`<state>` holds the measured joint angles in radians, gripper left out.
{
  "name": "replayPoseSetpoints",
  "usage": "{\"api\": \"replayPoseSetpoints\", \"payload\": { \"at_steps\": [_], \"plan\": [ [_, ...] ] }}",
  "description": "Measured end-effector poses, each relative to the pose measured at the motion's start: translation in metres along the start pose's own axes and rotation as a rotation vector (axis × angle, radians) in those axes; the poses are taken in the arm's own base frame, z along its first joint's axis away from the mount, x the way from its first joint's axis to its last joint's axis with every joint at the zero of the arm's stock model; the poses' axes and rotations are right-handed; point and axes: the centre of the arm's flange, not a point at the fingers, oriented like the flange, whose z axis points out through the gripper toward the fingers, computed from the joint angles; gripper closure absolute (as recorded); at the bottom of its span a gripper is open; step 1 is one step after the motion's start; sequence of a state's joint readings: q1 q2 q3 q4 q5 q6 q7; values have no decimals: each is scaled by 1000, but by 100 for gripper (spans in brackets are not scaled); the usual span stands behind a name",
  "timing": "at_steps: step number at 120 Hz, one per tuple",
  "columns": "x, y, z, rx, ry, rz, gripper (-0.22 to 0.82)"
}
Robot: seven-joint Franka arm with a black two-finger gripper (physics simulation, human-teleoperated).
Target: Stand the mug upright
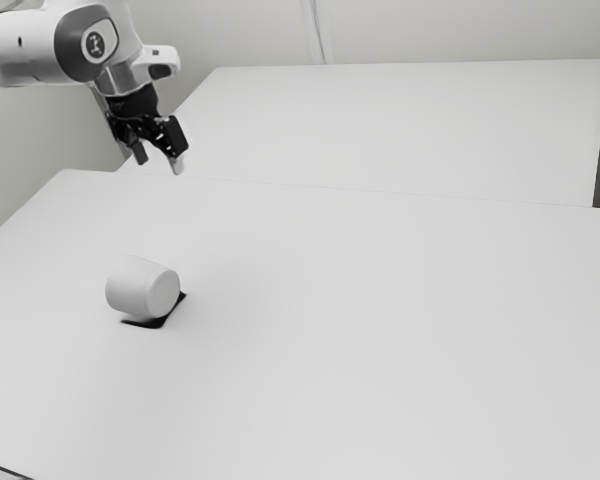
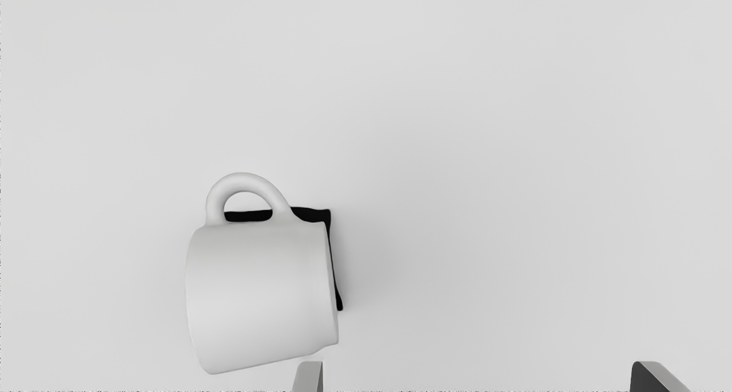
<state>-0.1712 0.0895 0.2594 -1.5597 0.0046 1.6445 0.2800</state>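
1. One white table (image 1: 380,330) spreads across the near part of the scene, and one pale slab (image 1: 410,120) lies beyond its far edge.
2. One arm (image 1: 40,45) comes in from the exterior view's far left.
3. One gripper (image 1: 159,163) hangs above the table, farther off than the mug (image 1: 132,288) and well apart from it. It is open, its two fingers (image 2: 651,377) wide of each other.
4. The one mug lies on its side on the table, toward the exterior view's left. It is plain white, smooth and rounded, narrowing to its base (image 1: 164,294). Its long axis runs roughly level; the base points right and near, the mouth end left and far.
5. One black patch (image 1: 152,323) shows beside and under it.
6. One looped handle (image 2: 243,181) points away from the fingers.
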Motion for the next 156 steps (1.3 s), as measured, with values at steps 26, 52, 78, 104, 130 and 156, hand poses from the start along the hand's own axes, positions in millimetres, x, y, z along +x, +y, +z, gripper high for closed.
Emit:
{"api": "replayPoseSetpoints", "payload": {
  "at_steps": [26,52,78,104,130,156],
  "plan": [
    [-23,-8,17,-41,-8,-12,2],
    [-36,-48,50,-231,-42,-112,2],
    [-66,-133,112,-485,-105,-260,2],
    [-76,-168,163,-630,-113,-257,2],
    [-83,-210,190,-705,-58,-249,2],
    [-82,-249,220,-757,-23,-234,2]
  ]
}}
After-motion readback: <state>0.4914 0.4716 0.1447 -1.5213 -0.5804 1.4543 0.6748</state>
